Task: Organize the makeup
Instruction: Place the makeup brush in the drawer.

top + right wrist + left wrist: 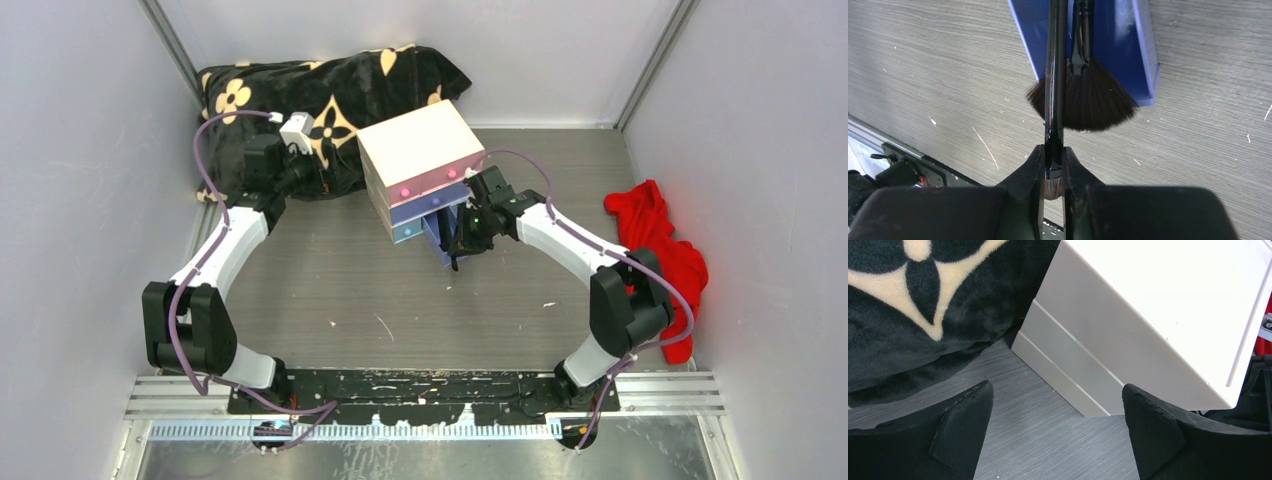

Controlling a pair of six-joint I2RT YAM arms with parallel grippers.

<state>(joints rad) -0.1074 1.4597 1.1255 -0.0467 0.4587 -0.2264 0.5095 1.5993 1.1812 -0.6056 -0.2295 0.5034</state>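
- Drawer (1144,55), blue, pulled out of cream box (1148,315); fan brush (1093,100) in it, bristles overhanging front edge.
- R hand (1053,160) pinches thin black-handled brush (1054,85), handle running over drawer.
- L hand (1055,390) spread wide, desk (330,290) gap below, btwn box side & floral blanket (923,340).
- Grey wood-grain desk, white walls; red cloth (660,240) nr right wall.
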